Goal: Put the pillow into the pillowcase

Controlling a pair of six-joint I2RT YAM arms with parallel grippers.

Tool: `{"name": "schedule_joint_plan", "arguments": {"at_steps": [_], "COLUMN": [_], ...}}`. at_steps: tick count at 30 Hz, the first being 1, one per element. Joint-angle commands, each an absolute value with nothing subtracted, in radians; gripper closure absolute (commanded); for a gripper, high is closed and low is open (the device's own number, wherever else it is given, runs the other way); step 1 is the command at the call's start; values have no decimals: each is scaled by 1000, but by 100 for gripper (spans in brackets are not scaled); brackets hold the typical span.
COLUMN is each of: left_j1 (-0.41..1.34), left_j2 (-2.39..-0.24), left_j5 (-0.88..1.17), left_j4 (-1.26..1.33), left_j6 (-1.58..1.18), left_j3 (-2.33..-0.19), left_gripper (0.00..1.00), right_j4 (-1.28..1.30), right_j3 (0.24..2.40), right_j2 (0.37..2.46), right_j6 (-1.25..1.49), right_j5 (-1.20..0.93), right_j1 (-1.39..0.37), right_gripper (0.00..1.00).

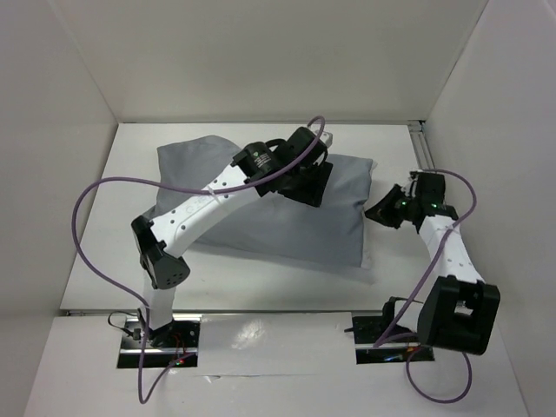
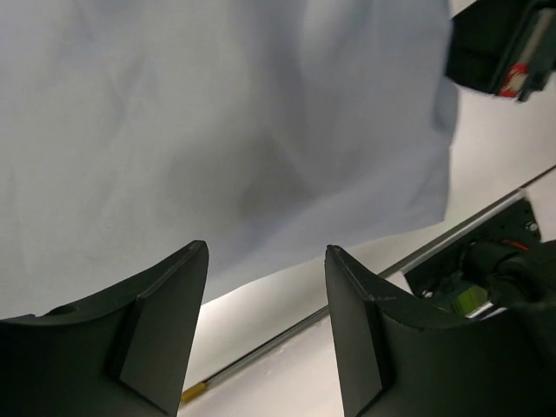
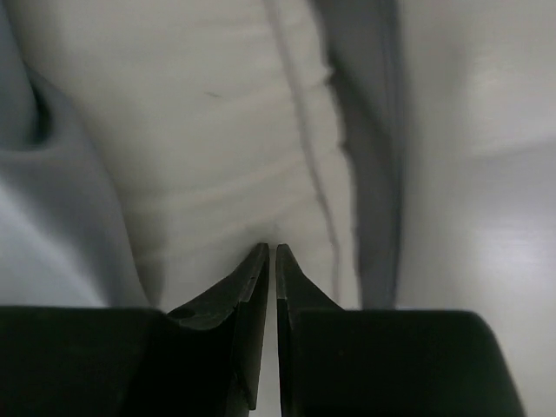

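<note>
Shut and empty beside pillow (image 3: 217,130) at pillowcase (image 1: 278,230) mouth, right tool (image 3: 271,252); left tool (image 2: 265,252) agape.

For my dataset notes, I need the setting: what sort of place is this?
Probably a robot test cell in a lab: plain white wall panels enclose a white table, two arms are bolted at its near edge, and purple cables hang loose.

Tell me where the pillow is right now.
The pillow lies mostly inside the grey pillowcase in the middle of the top view; its white end shows at the case's right opening, beside the right gripper.
</note>
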State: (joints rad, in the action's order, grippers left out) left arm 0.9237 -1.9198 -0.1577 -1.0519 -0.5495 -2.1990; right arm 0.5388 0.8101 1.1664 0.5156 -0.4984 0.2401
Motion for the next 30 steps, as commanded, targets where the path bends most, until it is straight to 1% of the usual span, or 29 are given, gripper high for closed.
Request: {"name": "schedule_joint_plan", "arguments": {"at_steps": [1, 3, 4, 6, 7, 8, 9, 11, 12, 14, 15, 16, 18, 19, 22, 25, 28, 30], "left_j1": [891, 900, 900, 910, 910, 932, 942, 959, 977, 988, 1014, 1023, 1054, 1054, 1063, 1063, 1026, 1017], "left_j2": [-1914, -1914, -1914, -1914, -1914, -1914, -1914, -1890, -1890, -1890, -1890, -1890, -1904, -1893, -1832, -1819, -1819, -1810], "left_j5": [-189, -189, -198, -198, -246, -270, -296, -362, -395, -498, -532, -614, -704, -762, -801, -859, -888, -910], "left_j4": [-1117, -1133, -1147, -1170, -1199, -1212, -1222, -1244, -1256, -1293, -1307, -1322, -1367, -1367, -1367, -1367, -1367, -1367], "left_j6": [-531, -517, -517, -517, -517, -526, -526, -552, -563, -581, -590, -604, -646, -669, -744, -744, -765, -775], "left_j3": [-2235, -2235, -2246, -2246, -2246, -2246, -2234, -2207, -2207, -2183, -2183, -2157, -2142, -2085, -1999, -1947, -1881, -1844], "left_gripper": [31, 31, 31, 28, 28, 27, 27, 23, 22, 21, 21, 21, 21, 21, 21, 21, 19, 19], "right_j4": [309, 238, 157, 98, 98, 98, 98, 147, 167, 230, 244, 253, 265, 265, 255, 233, 224, 224], "right_j3": [772, 772, 772, 772, 772, 772, 772, 762, 762, 750, 750, 735, 710, 697, 683, 660, 650, 660], "right_j2": [1216, 1250, 1259, 1259, 1246, 1235, 1212, 1194, 1178, 1169, 1143, 1143, 1115, 1115, 1106, 1106, 1118, 1131], "right_j6": [556, 604, 659, 701, 715, 724, 724, 703, 692, 674, 661, 661, 661, 661, 661, 670, 680, 661], "right_j5": [-655, -623, -614, -580, -556, -545, -545, -558, -567, -577, -595, -604, -626, -626, -635, -656, -666, -666], "right_j1": [55, -84, -200, -270, -284, -284, -270, -212, -192, -135, -120, -104, -78, -78, -78, -78, -78, -78], "right_gripper": [85, 87, 87, 87, 87, 87, 82, 69, 66, 58, 56, 56, 56, 56, 54, 47, 44, 44]}}
